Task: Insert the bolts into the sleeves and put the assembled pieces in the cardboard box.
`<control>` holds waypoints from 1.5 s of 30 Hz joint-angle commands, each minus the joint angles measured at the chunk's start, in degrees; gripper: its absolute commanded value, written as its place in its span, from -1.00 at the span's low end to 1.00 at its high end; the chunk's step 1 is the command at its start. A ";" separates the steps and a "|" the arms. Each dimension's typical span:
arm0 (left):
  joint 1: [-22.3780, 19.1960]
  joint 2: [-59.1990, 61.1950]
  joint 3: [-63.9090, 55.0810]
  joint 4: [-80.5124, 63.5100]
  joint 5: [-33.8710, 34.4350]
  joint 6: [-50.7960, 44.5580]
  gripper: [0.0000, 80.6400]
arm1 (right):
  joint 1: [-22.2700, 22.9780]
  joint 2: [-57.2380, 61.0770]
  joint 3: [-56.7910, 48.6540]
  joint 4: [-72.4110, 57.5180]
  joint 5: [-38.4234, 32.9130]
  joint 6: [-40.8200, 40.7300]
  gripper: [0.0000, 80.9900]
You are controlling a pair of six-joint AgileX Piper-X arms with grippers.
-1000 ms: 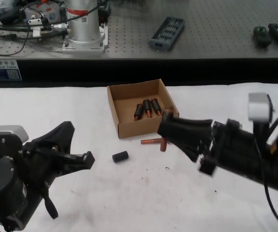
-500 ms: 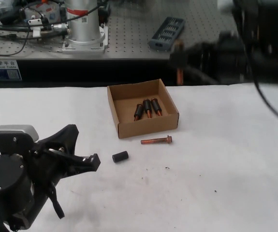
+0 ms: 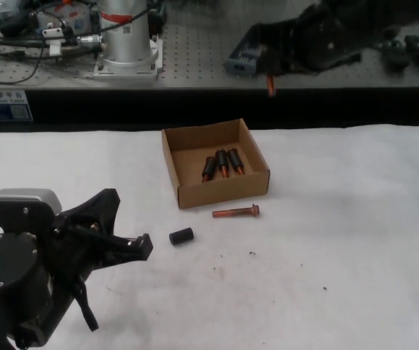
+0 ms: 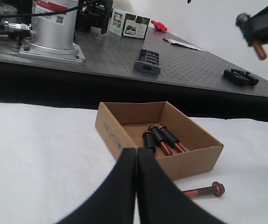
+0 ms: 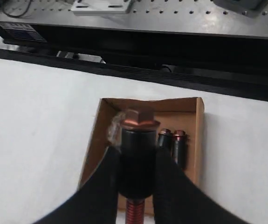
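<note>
1. The right claw is closed on a piece. Its fingers press the black body from both sides, with the copper head above them and the thread poking out below. Gripping the body rather than the shank likely keeps the two parts from sliding apart.
2. That claw hangs high over the table, with the box beneath it. From the high view it is hard to tell whether the claw sits squarely above the box or a little beyond it. The height probably gives clearance over the box wall before a drop.
3. Three finished pieces lie side by side inside the box, so the held one would be the fourth.
4. The left claw is fully closed with nothing in it, and sits well above the table.
5. Just ahead of the left claw's tip lies a loose sleeve. Farther ahead, close to the box's near wall, lies a loose bolt. The two are apart, so one more pair is left to join.
6. The left claw seems parked within reach of the sleeve. It would have to open before taking it, and the sleeve may roll if nudged.
</note>
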 commanded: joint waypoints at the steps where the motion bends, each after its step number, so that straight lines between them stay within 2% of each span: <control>1: -0.22 -0.36 -0.39 -0.45 -0.79 0.78 -0.98 | -0.49 2.76 -3.64 1.24 -0.39 -0.73 -0.86; 8: -0.22 -0.36 -0.39 -0.45 -0.79 1.66 -0.98 | -0.49 14.82 -13.81 5.80 -0.67 -0.73 -0.86; 14: -0.22 -0.36 -0.39 -0.60 -0.79 1.64 -0.98 | -0.37 20.20 -16.78 6.18 -0.88 -1.62 -0.86; 23: -0.22 -0.36 -0.39 -0.75 -0.79 2.49 -0.98 | -0.21 21.32 -16.78 7.73 -4.72 -1.61 -0.86; 35: -0.22 -0.36 -0.39 -0.75 -0.79 2.98 -0.98 | 2.69 21.32 -16.78 9.83 -4.84 -4.36 -0.87; 39: -0.22 -0.36 -0.39 -0.75 -0.79 2.98 -0.98 | 2.94 21.32 -16.78 9.82 -4.84 -4.71 -1.00; 45: -0.22 -0.36 -0.39 -0.75 -0.79 2.98 -0.98 | 2.94 21.32 -16.78 10.39 -4.84 -5.06 -0.37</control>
